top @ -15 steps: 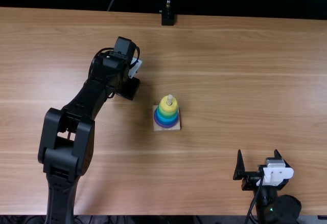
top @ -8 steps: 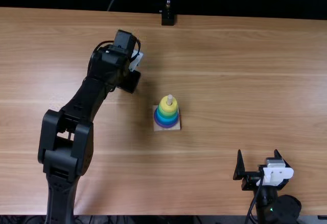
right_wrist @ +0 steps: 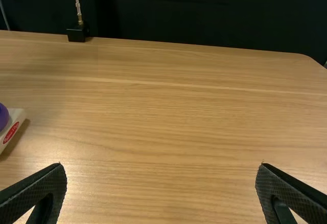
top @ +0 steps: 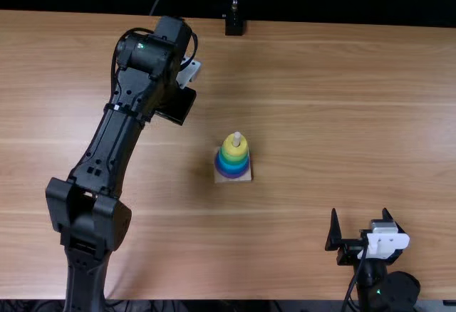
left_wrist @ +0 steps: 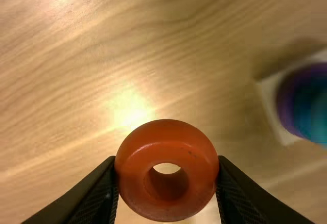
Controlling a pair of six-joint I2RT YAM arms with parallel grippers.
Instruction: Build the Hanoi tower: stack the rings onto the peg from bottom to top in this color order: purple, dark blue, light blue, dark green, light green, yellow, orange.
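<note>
In the top view, my left gripper (top: 175,105) hangs above the table, up and left of the ring stack; its fingertips are hidden there. The left wrist view has my left gripper (left_wrist: 167,175) shut on the orange ring (left_wrist: 130,157), one finger on each side. The wooden base (top: 244,177) carries rings stacked on its peg (top: 236,137), with the purple ring (top: 218,168) lowest and the yellow ring (top: 229,147) on top; blues and greens lie between. My right gripper (top: 360,225) is open at the lower right; the right wrist view also has my right gripper (right_wrist: 161,170), fingers far apart.
The wooden table (top: 320,112) surrounds the ring stack. A black stand (top: 234,23) is at the table's far edge. The left arm extends up the table's left side.
My left arm has stretched farther toward the table's far edge, and its wrist has tilted. The ring stack and the right arm have stayed where they were.
</note>
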